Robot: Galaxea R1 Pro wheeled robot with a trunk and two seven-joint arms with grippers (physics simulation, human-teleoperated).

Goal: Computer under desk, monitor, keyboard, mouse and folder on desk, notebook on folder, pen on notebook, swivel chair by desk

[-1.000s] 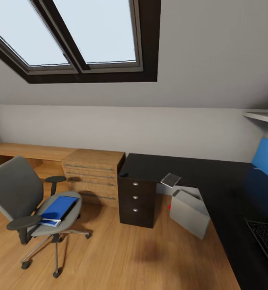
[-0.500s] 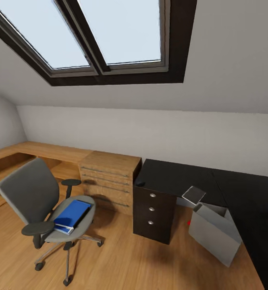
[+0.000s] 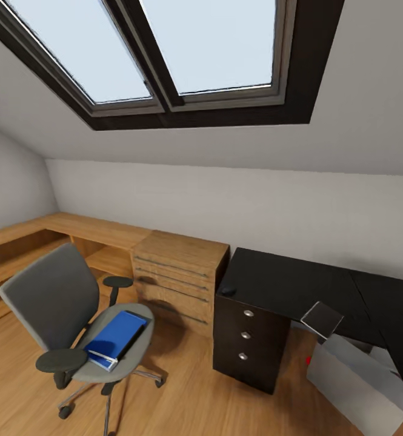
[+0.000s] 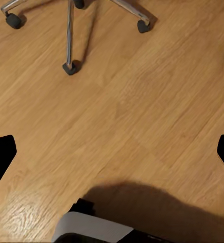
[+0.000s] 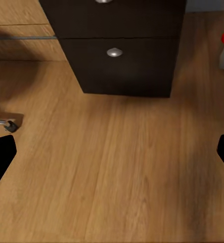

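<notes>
Blue folder (image 3: 116, 339) lying flat on the swivel chair (image 3: 74, 321) seat toward its front edge, likely light, stiff and slick, best pinched at an overhanging edge; left gripper (image 4: 112, 154) and right gripper (image 5: 112, 152) both spread wide, empty.

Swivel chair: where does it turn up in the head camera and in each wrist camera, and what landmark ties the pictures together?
Head view: the swivel chair stands at lower left, with the blue folder on its seat.
Left wrist view: its chrome legs and black casters, on the floor.
Right wrist view: one caster, off to the side of the dark drawer unit.
Shared landmark: the wood floor.
</notes>
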